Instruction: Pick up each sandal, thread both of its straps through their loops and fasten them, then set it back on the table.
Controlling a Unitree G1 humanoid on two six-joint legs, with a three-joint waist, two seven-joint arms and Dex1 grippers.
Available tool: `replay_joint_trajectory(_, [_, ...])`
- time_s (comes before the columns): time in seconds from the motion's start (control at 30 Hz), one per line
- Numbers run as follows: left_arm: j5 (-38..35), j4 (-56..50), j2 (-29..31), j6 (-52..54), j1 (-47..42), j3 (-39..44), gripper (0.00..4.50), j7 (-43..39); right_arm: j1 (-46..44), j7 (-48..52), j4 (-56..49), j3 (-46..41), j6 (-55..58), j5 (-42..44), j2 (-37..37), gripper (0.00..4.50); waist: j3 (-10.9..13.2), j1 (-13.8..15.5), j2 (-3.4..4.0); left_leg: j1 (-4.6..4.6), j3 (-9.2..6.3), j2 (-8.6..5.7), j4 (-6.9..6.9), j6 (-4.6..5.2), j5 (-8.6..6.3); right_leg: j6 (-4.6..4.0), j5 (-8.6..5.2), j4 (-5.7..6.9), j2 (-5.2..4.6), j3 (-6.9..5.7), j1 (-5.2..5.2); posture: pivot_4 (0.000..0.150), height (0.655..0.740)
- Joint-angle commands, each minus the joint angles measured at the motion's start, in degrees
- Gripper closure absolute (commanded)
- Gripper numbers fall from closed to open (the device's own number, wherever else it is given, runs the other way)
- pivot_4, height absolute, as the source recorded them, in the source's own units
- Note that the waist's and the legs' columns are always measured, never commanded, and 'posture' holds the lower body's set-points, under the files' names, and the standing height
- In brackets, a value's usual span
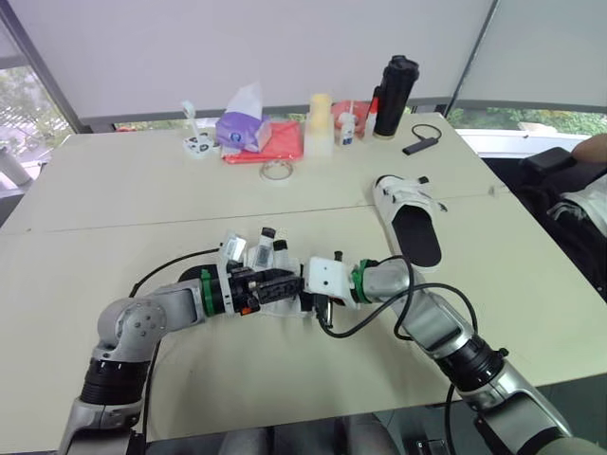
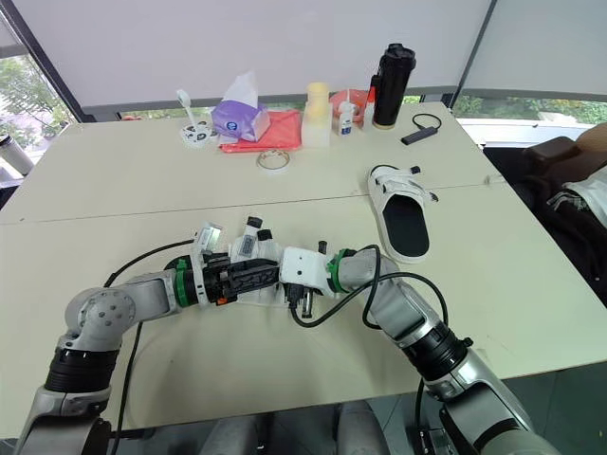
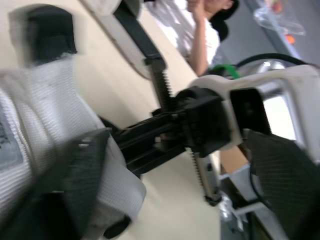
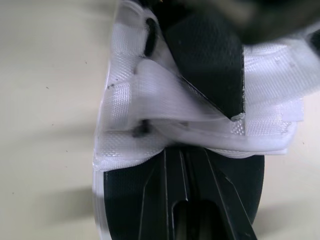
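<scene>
Counter: pale counter (image 1: 142, 190) by the windows, with random clutter along the far edge.
Far sandal: the far sandal (image 1: 410, 220) lies flat off to the right, well apart from both arms.
Near sandal: the near sandal (image 4: 125, 145) is front and centre on the counter, right between the two claws.
Left claw: the left claw (image 3: 177, 145) is spread wide, one pad against white webbing.
Right claw: the right claw (image 1: 305, 292) is nosed in over the footbed. Honestly can't tell if it's open or closed.
Straps: the straps (image 4: 260, 127) are bunched and overlapping.
Tip: I'd brace the sole, pinch one strap near its free end, feed it flat through the loop, no twist.
</scene>
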Motion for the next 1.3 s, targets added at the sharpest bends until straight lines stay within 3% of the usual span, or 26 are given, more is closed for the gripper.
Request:
replay_joint_trajectory(0.03, [1.82, -0.53, -1.13, -1.00, -0.01, -0.79, 0.03, 0.87, 0.88, -0.07, 1.81, 1.30, 1.26, -0.96, -0.19, 4.50, -0.02, 0.30, -0.01, 0.01, 0.00, 0.00, 0.00, 0.00, 0.00, -0.01, 0.00, 0.00, 0.00, 0.00, 0.01, 0.150, 0.7400])
replay_joint_trajectory(0.27, [1.51, 0.87, -3.77, -0.94, -2.12, 1.07, 0.03, 3.10, 0.94, -0.06, 1.68, 1.27, 1.35, -0.96, -0.12, 4.50, -0.05, 0.68, -0.01, 0.03, 0.00, 0.01, 0.03, -0.03, 0.02, -0.05, 0.03, 0.00, 0.00, 0.00, 0.04, 0.150, 0.7400])
replay_joint_trajectory(0.57, [-11.98, -0.36, -5.67, 5.94, -9.69, 7.91, 0.03, 4.56, 1.11, -0.07, 1.60, 1.29, 1.23, -1.01, -0.16, 4.50, 0.00, 0.69, -0.06, -0.06, -0.04, 0.00, 0.04, -0.04, 0.03, -0.03, 0.06, 0.00, 0.03, -0.01, -0.05, 0.150, 0.7400])
replay_joint_trajectory(1.0, [-21.61, -1.33, -5.56, 7.26, -14.21, 10.73, 0.03, 12.77, 1.08, -0.34, 2.11, 1.37, 0.76, -1.13, 0.19, 4.50, -0.02, 0.54, -0.11, -0.05, -0.03, 0.02, -0.02, -0.06, 0.03, 0.08, 0.05, -0.06, 0.09, 0.01, -0.01, 0.150, 0.7400])
replay_joint_trajectory(1.13, [-19.35, -0.65, -1.57, 5.60, -16.03, 10.68, 0.03, 9.75, 0.96, -0.47, 2.36, 1.42, 0.72, -1.15, 0.34, 4.50, -0.02, 0.48, -0.11, -0.04, -0.03, 0.02, -0.01, -0.06, 0.03, 0.04, 0.03, -0.05, 0.09, 0.01, 0.00, 0.150, 0.7400])
replay_joint_trajectory(1.23, [-12.06, 1.25, 4.86, 2.77, -17.05, 8.22, 0.03, 2.61, 0.80, -0.52, 2.68, 1.46, 0.59, -1.11, 0.49, 4.50, -0.02, 0.35, -0.10, -0.04, -0.01, 0.03, -0.02, -0.06, 0.03, 0.02, 0.03, -0.05, 0.12, 0.02, -0.03, 0.150, 0.7400])
replay_joint_trajectory(1.3, [-2.96, 1.43, 10.00, -3.07, -16.05, 3.24, 0.03, -4.51, 0.76, -0.53, 2.72, 1.52, 0.49, -1.14, 0.52, 4.50, -0.03, 0.38, -0.09, -0.04, 0.00, 0.03, -0.04, -0.06, 0.03, 0.01, 0.02, -0.05, 0.13, 0.02, -0.05, 0.150, 0.7400])
